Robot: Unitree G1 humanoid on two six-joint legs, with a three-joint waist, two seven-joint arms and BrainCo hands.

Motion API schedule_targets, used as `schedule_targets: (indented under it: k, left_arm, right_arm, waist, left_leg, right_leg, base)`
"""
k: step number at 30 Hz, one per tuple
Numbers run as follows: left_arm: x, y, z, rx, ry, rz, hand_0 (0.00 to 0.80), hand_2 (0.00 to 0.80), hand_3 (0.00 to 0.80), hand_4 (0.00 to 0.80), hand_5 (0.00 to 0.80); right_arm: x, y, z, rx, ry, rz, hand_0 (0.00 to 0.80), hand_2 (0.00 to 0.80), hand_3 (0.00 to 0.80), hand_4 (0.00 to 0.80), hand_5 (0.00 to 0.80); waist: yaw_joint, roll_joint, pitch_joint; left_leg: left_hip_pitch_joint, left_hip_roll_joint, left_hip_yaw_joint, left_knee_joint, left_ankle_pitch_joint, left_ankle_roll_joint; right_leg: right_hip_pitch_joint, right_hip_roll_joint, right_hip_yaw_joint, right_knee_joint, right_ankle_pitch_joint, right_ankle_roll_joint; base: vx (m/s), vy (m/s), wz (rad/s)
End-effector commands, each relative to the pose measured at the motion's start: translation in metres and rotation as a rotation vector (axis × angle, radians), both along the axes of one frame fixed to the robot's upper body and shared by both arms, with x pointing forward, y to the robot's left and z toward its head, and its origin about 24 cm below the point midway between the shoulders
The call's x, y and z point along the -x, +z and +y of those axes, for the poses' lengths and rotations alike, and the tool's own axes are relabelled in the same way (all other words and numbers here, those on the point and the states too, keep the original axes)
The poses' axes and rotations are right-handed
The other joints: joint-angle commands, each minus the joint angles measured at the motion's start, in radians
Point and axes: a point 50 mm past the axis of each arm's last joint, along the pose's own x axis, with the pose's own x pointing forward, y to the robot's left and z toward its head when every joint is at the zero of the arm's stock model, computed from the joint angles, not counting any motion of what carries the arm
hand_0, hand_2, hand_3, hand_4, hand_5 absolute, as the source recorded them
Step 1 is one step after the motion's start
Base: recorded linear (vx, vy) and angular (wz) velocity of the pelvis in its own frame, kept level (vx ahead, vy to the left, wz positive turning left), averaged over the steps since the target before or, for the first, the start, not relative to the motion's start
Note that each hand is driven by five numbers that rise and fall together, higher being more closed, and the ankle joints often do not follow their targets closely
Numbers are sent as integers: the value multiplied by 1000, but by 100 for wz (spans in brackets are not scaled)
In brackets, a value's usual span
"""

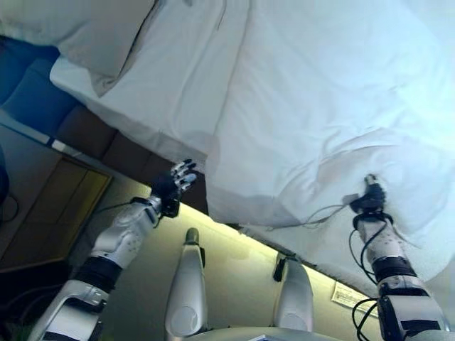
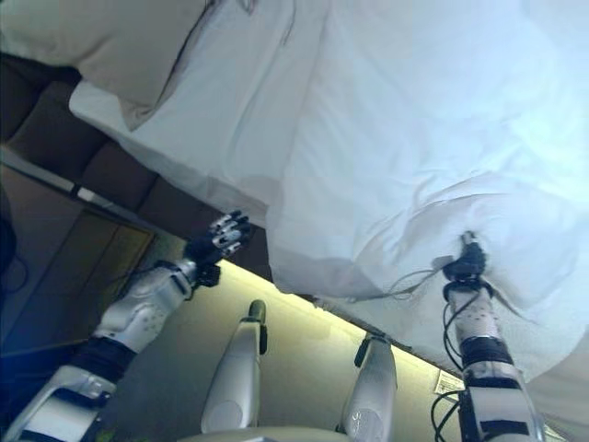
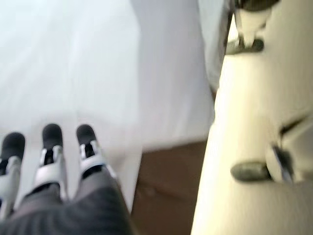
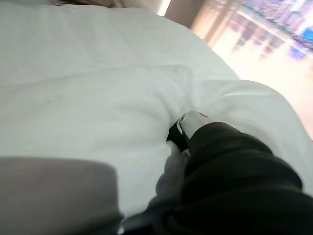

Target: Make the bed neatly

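Observation:
A white duvet [image 1: 320, 106] covers most of the bed, rumpled and bunched along its near edge. My right hand [image 1: 371, 195] is pressed into that bunched edge, and folds radiate from it. In the right wrist view one silver finger [image 4: 193, 120] curls into the cloth [image 4: 98, 112], which wraps round the hand. My left hand [image 1: 173, 185] hovers open beside the bed's near side, fingers [image 3: 51, 156] straight, just off the white sheet [image 3: 73, 63] and holding nothing. The sheet [image 1: 163, 92] lies bare left of the duvet's edge. A beige pillow [image 1: 92, 35] rests at the far left.
The brown padded bed base [image 1: 106, 138] shows under the sheet's edge. A wooden bedside cabinet [image 1: 50, 206] stands to the left of the bed. A lit strip of pale floor [image 1: 234, 241] runs along the bed's near side.

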Motion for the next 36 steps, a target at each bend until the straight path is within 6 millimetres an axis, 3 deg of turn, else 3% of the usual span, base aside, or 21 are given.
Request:
schedule_targets:
  k: [1, 6, 14, 21, 29, 36]
  left_arm:
    - [-6, 5, -23, 31, -33, -29, 0, 0, 0, 0, 0]
    - [7, -7, -42, 157, -74, 58, 0, 0, 0, 0, 0]
    - [50, -52, -54, 327, -86, 465, 0, 0, 0, 0, 0]
    - [80, -57, -52, 386, -165, 638, 0, 0, 0, 0, 0]
    - [111, -37, -82, 809, -238, 1040, 0, 0, 0, 0, 0]
    - [139, -58, -100, 896, -290, 1189, 0, 0, 0, 0, 0]
  right_arm:
    - [-2, 9, 21, 79, 78, -60, 800, 800, 800, 800, 800]
    - [12, -6, 45, 83, 125, -41, 800, 800, 800, 800, 800]
    - [22, -7, 67, 156, 187, -24, 800, 800, 800, 800, 800]
    - [26, -3, 63, 210, 194, 5, 800, 800, 800, 800, 800]
    - [21, 4, 61, 248, 225, 7, 800, 800, 800, 800, 800]
    - [14, 12, 64, 263, 262, -10, 800, 800, 800, 800, 800]
  waist:
    - [7, -18, -91]
    - [7, -24, -150]
    - [22, -18, -247]
    - [37, -17, -274]
    - [47, -16, -292]
    - [30, -16, -299]
  left_leg:
    - [113, 59, -27, -139, 75, 7]
    - [230, 71, -11, -217, 87, 10]
    - [399, 88, 35, -334, 95, 14]
    - [458, 93, 38, -351, 91, 13]
    - [502, 99, 39, -376, 95, 11]
    - [518, 122, 74, -375, 95, 0]
  right_leg:
    - [81, -27, 27, -215, 207, 45]
    - [195, -24, 21, -299, 224, 53]
    - [350, -24, -4, -400, 231, 57]
    - [411, -27, -30, -419, 231, 57]
    - [451, -26, -53, -440, 241, 57]
    - [462, -16, -62, -455, 246, 57]
  base:
    - [135, 48, -8]
    - [158, 55, 0]
    - [177, 53, 3]
    - [80, 26, 6]
    - [54, 12, 6]
    - [40, -16, 2]
